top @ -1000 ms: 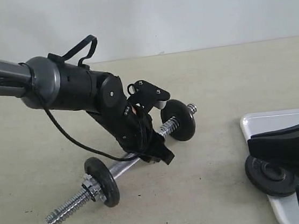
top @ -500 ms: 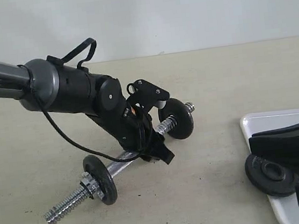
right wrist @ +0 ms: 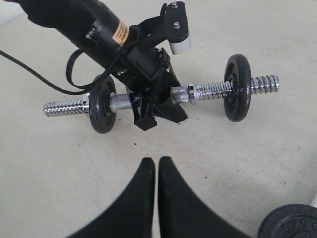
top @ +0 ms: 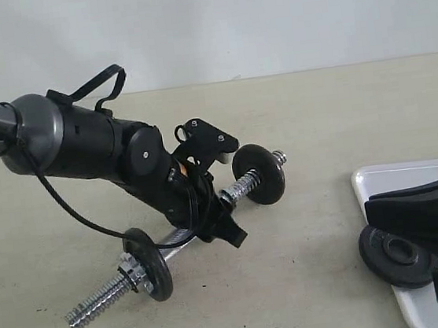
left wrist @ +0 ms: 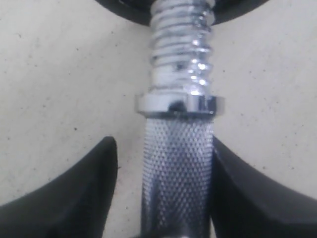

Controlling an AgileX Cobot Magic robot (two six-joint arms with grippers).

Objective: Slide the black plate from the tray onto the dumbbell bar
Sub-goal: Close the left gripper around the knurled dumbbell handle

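Note:
The dumbbell bar (top: 191, 232) lies slanted on the table with a black disc (top: 148, 265) near its left end and another (top: 260, 174) near its right end. My left gripper (top: 229, 234) straddles the knurled middle of the bar (left wrist: 178, 173). It is open: one finger touches the bar and the other stands a little off it. The black plate (top: 396, 258) lies flat at the left end of the white tray (top: 410, 172). My right gripper (top: 371, 214) hovers well above the plate. It is shut and empty in the right wrist view (right wrist: 157, 161), pointing at the bar (right wrist: 208, 90).
A black cable (top: 74, 216) loops from the left arm down to its gripper. A silver nut (top: 132, 274) sits outside the left disc. The beige table (top: 311, 280) runs between the bar and the tray.
The left arm has drawn back to the left and sunk a little, its gripper sliding slightly along the bar. The bar shifted a touch at first. The right gripper has stayed put.

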